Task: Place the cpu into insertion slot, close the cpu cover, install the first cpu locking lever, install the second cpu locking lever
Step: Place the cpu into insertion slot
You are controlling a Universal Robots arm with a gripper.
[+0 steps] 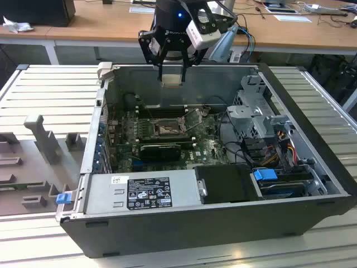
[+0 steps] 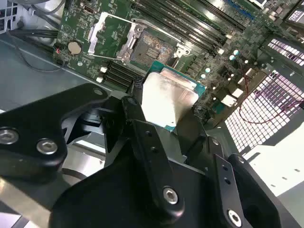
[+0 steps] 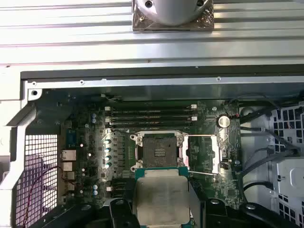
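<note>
**Chip held by its edges above the open socket**

The hand (image 1: 172, 68) was clenched on the cpu (image 1: 171, 79), its two dark fingers pressing on opposite edges of the chip. In the exterior view it hung over the far wall of the open computer case (image 1: 184, 223), which stood on the slatted counter (image 1: 50, 95). The chip was well above the board and touched nothing but the fingers.

In both wrist views the cpu (image 2: 166, 102) showed a pale, smudged metal face over a thin green edge. Beyond it on the green board (image 3: 95, 142) lay the insertion slot (image 3: 157, 151), dark in the middle, with nothing in it. The cpu cover (image 3: 202, 152) was swung open to one side of the slot, so the opening stood clear.

The chip looked light, thin and stiff, so it probably needed little grip force. Its smooth metal face would likely slip under a pad, which made the edges the safer hold, as here. The underside and the fine contacts in the slot were probably the fragile parts. A tilted or dragged set-down could damage them, so the chip would want to go in flat and square to the rim. The cover, a thin metal frame, looked stiff but hinged, best pushed near its free edge.
</note>
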